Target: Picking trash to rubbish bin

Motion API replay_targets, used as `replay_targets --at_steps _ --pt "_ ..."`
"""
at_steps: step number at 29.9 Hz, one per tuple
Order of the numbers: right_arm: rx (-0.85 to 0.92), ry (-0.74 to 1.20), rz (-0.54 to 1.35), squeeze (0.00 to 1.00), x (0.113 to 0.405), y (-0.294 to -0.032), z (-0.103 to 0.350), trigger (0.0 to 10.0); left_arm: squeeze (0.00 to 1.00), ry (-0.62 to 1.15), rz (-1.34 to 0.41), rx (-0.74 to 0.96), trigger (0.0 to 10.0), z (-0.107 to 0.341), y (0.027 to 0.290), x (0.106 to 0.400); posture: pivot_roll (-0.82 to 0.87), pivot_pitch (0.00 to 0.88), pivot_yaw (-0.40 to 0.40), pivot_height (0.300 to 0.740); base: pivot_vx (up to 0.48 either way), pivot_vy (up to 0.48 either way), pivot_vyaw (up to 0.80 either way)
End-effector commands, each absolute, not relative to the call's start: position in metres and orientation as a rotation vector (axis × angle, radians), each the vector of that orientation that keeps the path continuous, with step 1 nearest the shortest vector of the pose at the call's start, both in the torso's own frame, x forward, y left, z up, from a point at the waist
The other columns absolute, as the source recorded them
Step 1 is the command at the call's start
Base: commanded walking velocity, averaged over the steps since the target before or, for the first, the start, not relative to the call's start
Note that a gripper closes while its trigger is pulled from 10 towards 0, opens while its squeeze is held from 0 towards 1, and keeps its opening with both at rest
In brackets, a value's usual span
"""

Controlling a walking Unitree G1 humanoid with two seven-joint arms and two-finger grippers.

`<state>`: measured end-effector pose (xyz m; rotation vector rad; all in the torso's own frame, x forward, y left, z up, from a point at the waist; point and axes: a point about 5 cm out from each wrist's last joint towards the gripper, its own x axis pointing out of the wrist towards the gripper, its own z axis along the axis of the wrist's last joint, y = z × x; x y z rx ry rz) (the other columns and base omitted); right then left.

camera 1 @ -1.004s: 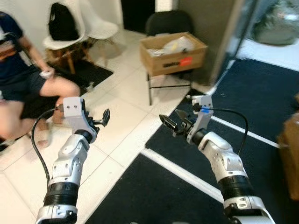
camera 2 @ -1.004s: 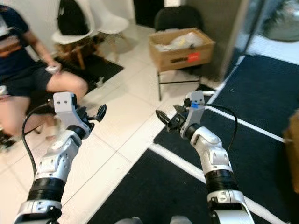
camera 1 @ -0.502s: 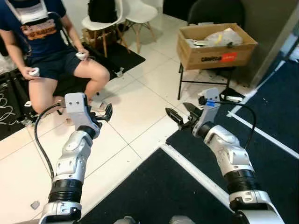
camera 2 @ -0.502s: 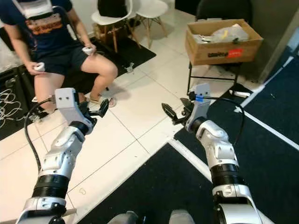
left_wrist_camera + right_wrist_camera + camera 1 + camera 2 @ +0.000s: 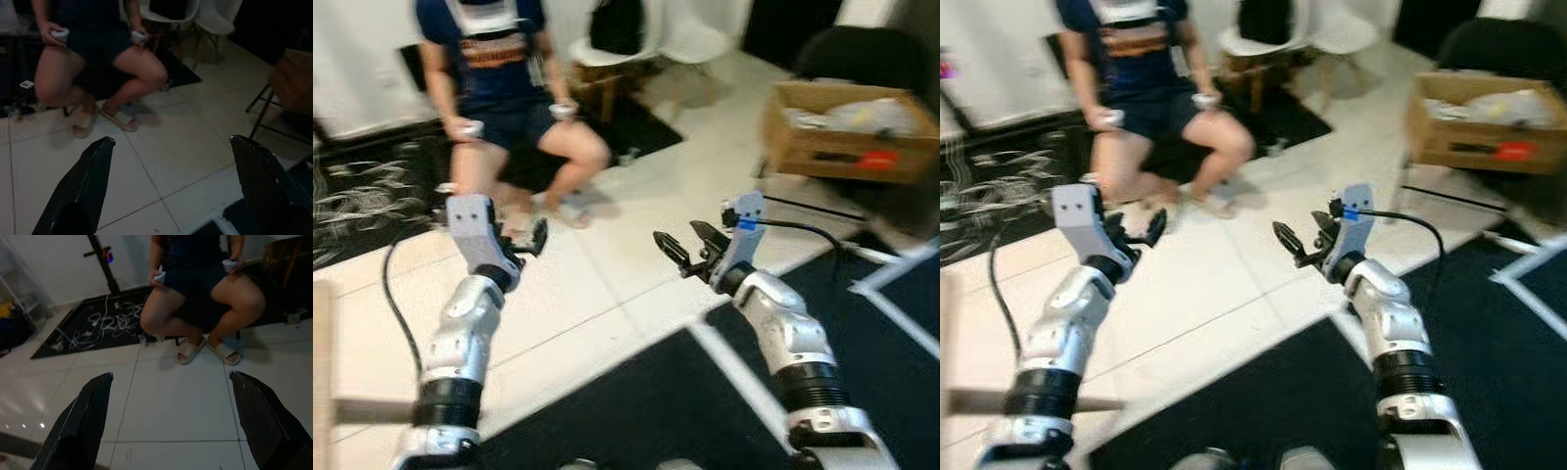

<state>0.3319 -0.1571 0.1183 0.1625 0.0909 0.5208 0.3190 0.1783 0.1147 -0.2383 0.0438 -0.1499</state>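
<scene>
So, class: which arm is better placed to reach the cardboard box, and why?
Probably the right. The right gripper is on the cardboard box's side, jaws open and empty; the left gripper points towards the seated person, farther from the box.

A person [image 5: 504, 88] sits at the far left on a low seat, with two chairs [image 5: 651, 44] behind to the right. At the far right a cardboard box [image 5: 850, 137] rests on a chair. A dark mat [image 5: 636, 411] lies near, toward the right. Both arms reach forward above the floor, the left gripper [image 5: 530, 238] well apart from the right gripper [image 5: 683, 253].
</scene>
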Motion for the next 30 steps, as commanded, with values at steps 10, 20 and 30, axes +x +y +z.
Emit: replay_targets --at_steps 10,20,30 --pt "0.175 0.095 0.533 0.0 0.3315 -0.1535 0.1166 10.0 0.0 0.041 -0.143 -0.24 10.0 0.1142 0.1816 0.3177 -0.16 0.0 0.027 0.74 0.0 0.0 0.73" --pt "0.178 0.095 0.535 0.0 0.3309 -0.153 0.1167 10.0 0.0 0.035 -0.13 -0.241 10.0 0.1146 0.1831 0.317 -0.16 0.0 0.026 0.74 0.0 0.0 0.73" --pt "0.181 0.096 0.537 0.0 0.3305 -0.1521 0.1164 10.0 0.0 0.037 -0.111 -0.223 10.0 0.1143 0.1854 0.3165 -0.16 0.0 0.03 0.74 0.0 0.0 0.73"
